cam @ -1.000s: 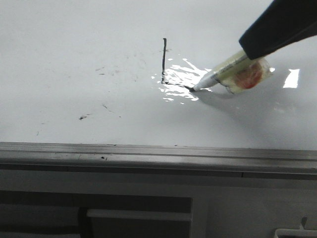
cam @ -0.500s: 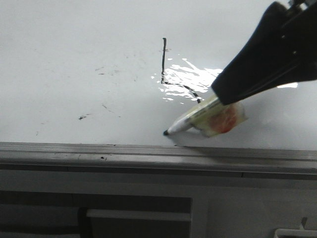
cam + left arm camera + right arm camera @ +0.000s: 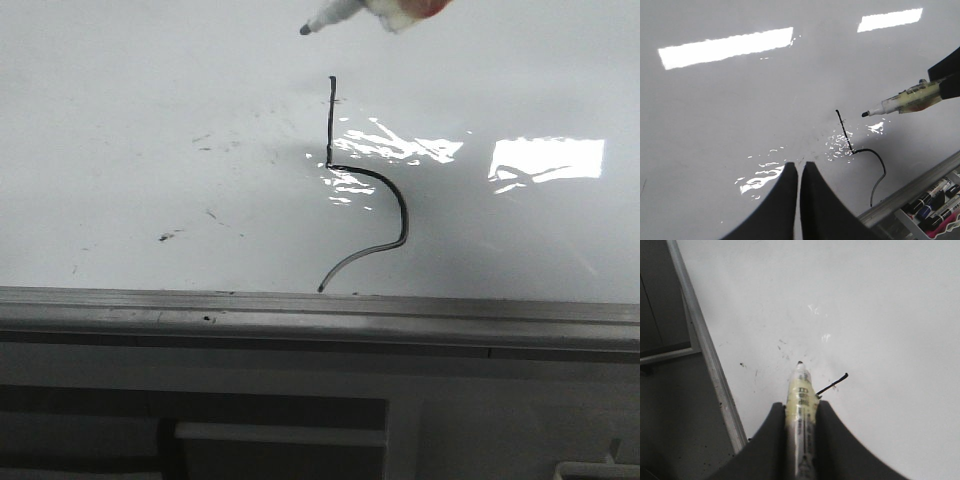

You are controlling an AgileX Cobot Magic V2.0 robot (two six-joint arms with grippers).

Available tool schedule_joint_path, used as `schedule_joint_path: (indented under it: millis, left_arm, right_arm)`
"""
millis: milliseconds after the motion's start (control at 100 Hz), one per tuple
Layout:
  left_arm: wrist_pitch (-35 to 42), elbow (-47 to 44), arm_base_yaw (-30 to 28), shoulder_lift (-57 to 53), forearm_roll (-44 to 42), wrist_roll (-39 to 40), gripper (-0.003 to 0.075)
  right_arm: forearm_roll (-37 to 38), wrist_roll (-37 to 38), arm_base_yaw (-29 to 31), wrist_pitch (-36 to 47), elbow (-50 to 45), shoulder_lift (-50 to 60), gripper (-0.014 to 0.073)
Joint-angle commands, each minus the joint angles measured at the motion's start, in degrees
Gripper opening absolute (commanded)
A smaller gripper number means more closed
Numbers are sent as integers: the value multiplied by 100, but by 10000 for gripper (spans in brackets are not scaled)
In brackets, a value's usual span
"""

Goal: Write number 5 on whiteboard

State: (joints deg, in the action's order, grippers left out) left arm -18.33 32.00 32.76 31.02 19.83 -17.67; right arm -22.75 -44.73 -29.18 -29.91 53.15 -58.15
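The whiteboard [image 3: 150,100] fills the front view. The number 5 [image 3: 330,120] on it shows a vertical stroke and a long curved tail that ends near the frame rail [image 3: 300,310]; no top bar shows. It also shows in the left wrist view [image 3: 845,132], and a short piece in the right wrist view [image 3: 832,385]. My right gripper [image 3: 801,407] is shut on a marker [image 3: 800,390]. The marker's tip [image 3: 305,30] hangs just beyond the top of the vertical stroke, off the ink. My left gripper [image 3: 799,166] is shut and empty over the board, to the left of the figure.
Dark smudges [image 3: 170,237] lie left of the figure and a glare patch [image 3: 548,158] to its right. A grey panelled surface [image 3: 300,420] lies below the rail. A tray of spare markers [image 3: 935,200] sits just past the rail.
The right gripper drew the curved tail down to the rail, then moved the marker away to beyond the top of the vertical stroke. The gripper body has left the front view.
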Motion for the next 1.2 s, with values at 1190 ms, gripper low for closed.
schedule_joint_path:
  millis: [1190]
  left_arm:
    - [397,156,-17,5,93,46,-20]
  right_arm:
    - [596,604,1440,39,22,-324,-52]
